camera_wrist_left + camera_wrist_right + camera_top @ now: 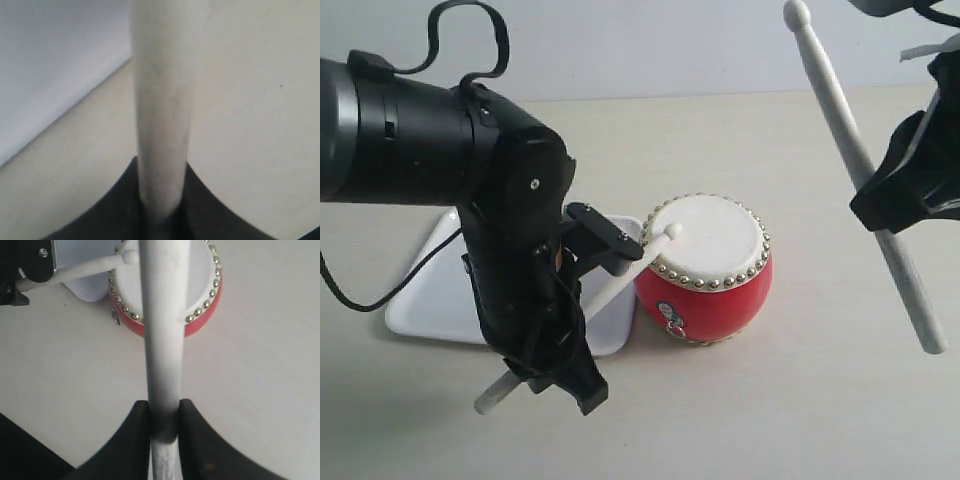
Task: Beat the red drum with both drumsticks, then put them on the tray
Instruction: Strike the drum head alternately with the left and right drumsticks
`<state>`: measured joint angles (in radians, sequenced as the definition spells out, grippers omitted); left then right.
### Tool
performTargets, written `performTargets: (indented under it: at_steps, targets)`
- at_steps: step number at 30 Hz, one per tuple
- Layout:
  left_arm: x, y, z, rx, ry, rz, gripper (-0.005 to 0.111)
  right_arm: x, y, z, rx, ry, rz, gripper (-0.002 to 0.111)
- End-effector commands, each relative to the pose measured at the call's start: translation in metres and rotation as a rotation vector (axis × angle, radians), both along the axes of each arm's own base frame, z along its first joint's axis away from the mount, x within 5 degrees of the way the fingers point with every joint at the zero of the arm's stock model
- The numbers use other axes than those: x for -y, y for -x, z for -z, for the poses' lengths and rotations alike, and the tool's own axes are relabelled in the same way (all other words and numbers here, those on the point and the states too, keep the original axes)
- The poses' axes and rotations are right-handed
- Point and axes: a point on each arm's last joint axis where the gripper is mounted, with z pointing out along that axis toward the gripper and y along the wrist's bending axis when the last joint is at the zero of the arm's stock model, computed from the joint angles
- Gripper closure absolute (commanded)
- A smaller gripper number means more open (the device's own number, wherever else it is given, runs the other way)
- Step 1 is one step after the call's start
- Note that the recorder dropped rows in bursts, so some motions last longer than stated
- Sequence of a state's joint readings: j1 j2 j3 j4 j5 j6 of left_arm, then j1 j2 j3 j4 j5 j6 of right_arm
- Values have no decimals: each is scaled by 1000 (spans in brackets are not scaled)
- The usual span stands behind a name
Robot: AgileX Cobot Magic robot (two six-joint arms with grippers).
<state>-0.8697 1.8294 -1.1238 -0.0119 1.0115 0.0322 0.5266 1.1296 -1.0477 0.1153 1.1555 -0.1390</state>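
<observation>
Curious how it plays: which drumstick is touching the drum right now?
The low drumstick beside the tray: its tip sits on the red drum at the skin's edge. The other drumstick is raised high, clear of it.

Soft, bright, even light is falling over the pale surface (790, 400), with no harsh glare. A faint, diffuse shadow is lying on the surface under the left end effector (590, 310). In the left wrist view, the left drumstick (164, 100) is showing out of focus just ahead of that end effector. In the right wrist view, the right drumstick (162, 340) is blurring near the lens, while the red drum (200, 320) beyond the right end effector (164, 412) is looking sharp, its gold studs (202, 309) glinting.
</observation>
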Motion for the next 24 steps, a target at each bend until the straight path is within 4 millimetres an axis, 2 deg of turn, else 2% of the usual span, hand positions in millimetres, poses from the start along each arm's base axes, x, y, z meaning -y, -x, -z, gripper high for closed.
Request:
performTargets:
  at_steps: [1, 2, 3, 6, 11, 16, 20, 24]
  targets:
    - [1, 1, -50, 91, 94, -19, 107, 1, -1, 0, 0, 19, 5, 108]
    - [-2, 3, -62, 110, 117, -19, 107, -1, -5, 5, -21, 30, 4, 108]
    - [-7, 7, -82, 142, 156, -24, 107, -6, -12, 14, -64, 46, 4, 108]
    - [-18, 17, -110, 190, 215, -25, 107, -17, -23, 42, -161, 48, -7, 108]
    - [-33, 29, -138, 228, 263, -31, 107, -30, -44, 105, -318, 125, -9, 108]
    - [-41, 34, -147, 244, 268, -48, 107, -38, -57, 150, -428, 186, 4, 108]
    - [-41, 35, -139, 244, 265, -47, 107, -37, -56, 156, -477, 212, -1, 108]
    - [-40, 34, -122, 252, 275, -46, 107, -32, -46, 133, -459, 204, -15, 108]
